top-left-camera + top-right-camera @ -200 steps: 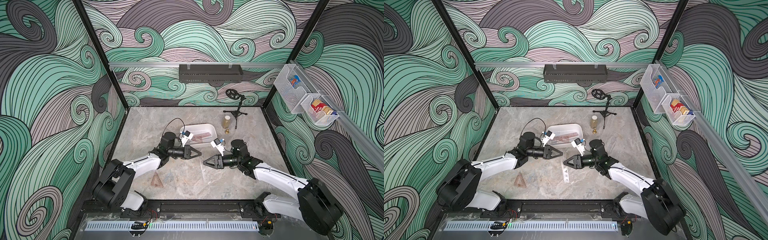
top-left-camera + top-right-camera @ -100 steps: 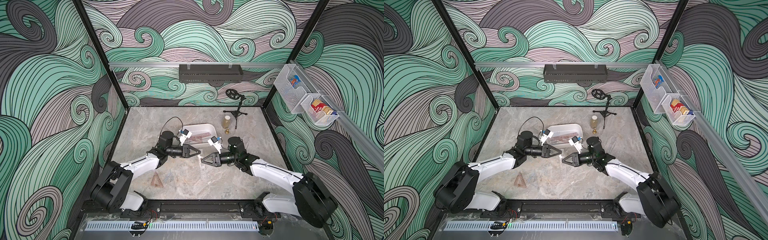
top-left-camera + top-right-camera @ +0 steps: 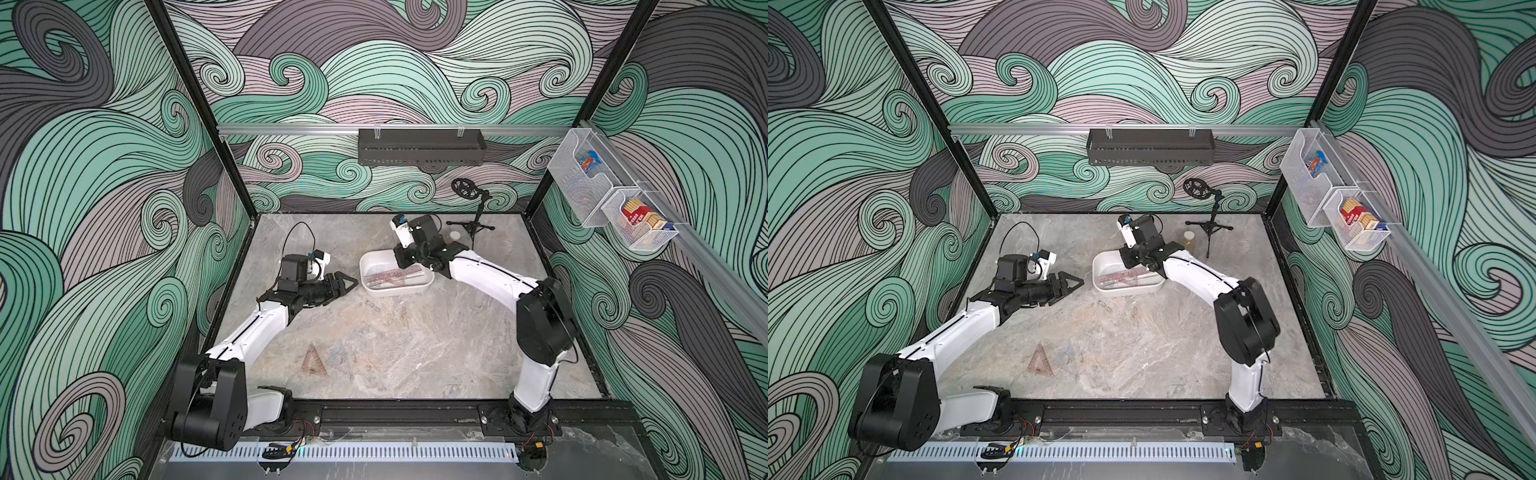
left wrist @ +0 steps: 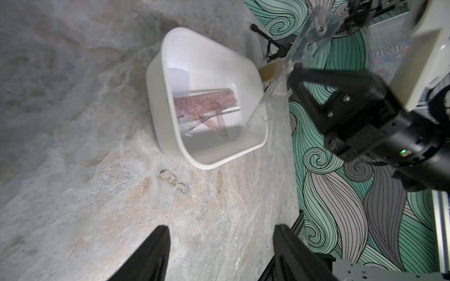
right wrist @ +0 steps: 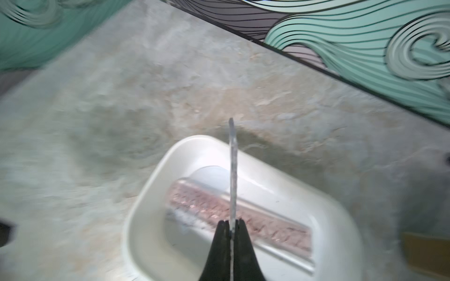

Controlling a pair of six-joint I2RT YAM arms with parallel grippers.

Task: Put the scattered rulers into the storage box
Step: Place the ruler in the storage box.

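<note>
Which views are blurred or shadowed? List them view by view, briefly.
Right wrist view: table and box smeared with blur; only the clear ruler in the right gripper looks fairly crisp. Left wrist view: box sharp, shadow across part of its floor, table partly soft. Both top views: sharp, evenly lit, but the bluish set square shows only faintly.

Right fingers (image 5: 220,253): tips only in the wrist view, rest cut off at the frame edge; hidden behind the right arm (image 3: 482,274) in both top views.
Clear ruler (image 5: 232,170): edge-on sliver, marks unreadable.
Storage box (image 5: 151,202): one corner cut off, contents blurred.
Left fingers (image 4: 153,255): bases cut off.
Bluish set square (image 3: 339,353): faint against the desk (image 3: 415,345), marks too small.
</note>
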